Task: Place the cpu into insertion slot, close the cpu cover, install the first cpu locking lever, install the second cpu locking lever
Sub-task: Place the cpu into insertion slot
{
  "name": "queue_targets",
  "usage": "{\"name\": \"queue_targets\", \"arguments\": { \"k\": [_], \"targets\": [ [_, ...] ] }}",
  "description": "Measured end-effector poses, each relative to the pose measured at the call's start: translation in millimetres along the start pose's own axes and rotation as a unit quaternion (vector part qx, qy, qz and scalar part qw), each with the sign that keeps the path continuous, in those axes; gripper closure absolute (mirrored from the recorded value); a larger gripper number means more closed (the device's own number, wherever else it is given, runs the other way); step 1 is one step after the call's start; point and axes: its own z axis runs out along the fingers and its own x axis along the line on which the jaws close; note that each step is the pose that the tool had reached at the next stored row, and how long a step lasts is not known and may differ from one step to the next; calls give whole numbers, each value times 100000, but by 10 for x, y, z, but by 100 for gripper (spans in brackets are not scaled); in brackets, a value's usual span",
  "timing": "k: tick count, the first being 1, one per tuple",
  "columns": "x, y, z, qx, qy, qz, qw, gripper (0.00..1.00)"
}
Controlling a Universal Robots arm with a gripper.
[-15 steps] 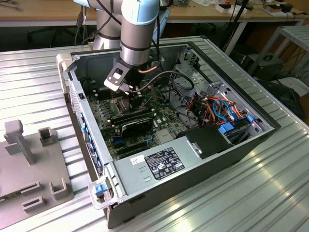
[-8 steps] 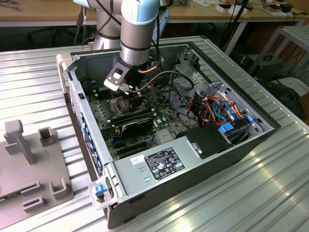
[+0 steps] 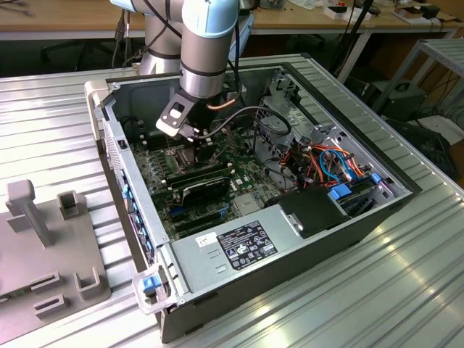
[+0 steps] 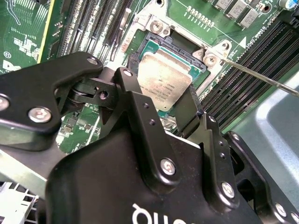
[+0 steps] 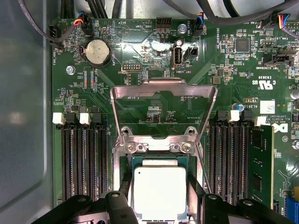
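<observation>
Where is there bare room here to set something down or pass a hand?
Free: the ribbed table on the exterior view's right of the computer case, and the strip between case and grey fixture. Crowded: around the cpu, hemmed by the gripper, raised cpu cover and memory slots.

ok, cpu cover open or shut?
Open. The cpu cover is swung back, board visible through its cut-out, and the cpu is uncovered.

In the second wrist view the black body of the hand (image 4: pixel 162 100) covers the near side of the cpu (image 4: pixel 163 77) and part of the insertion slot (image 4: pixel 158 38). In the first wrist view the picture's edge cuts off the cpu (image 5: pixel 160 191). In the exterior view the arm (image 3: pixel 206 43) hides part of the circuit board (image 3: pixel 246 172) beneath it.
</observation>
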Motion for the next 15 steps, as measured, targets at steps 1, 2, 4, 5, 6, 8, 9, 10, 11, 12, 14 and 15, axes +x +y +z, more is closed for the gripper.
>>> {"name": "queue_targets", "arguments": {
  "k": [1, 2, 4, 5, 6, 8, 9, 10, 11, 12, 14, 15],
  "targets": [
    [0, 0, 0, 1, -2, 0, 100000, 45],
    [0, 0, 0, 0, -2, 2, 100000, 45],
    [1, 0, -6, -10, 11, 5, 100000, 45],
    [1, 1, -19, -20, 26, 3, 100000, 45],
    [0, 1, -27, -6, 7, 2, 100000, 45],
    [0, 1, -33, -6, 9, 5, 100000, 45],
    [0, 1, -34, -4, 8, 3, 100000, 45],
    [0, 1, -35, -5, 9, 3, 100000, 45],
    [0, 1, -36, -2, 9, 1, 100000, 45],
    [0, 1, -37, -3, 6, 2, 100000, 45],
    [0, 1, -39, -2, 4, 4, 100000, 45],
    [0, 1, -39, -1, 4, 3, 100000, 45]
  ]
}}
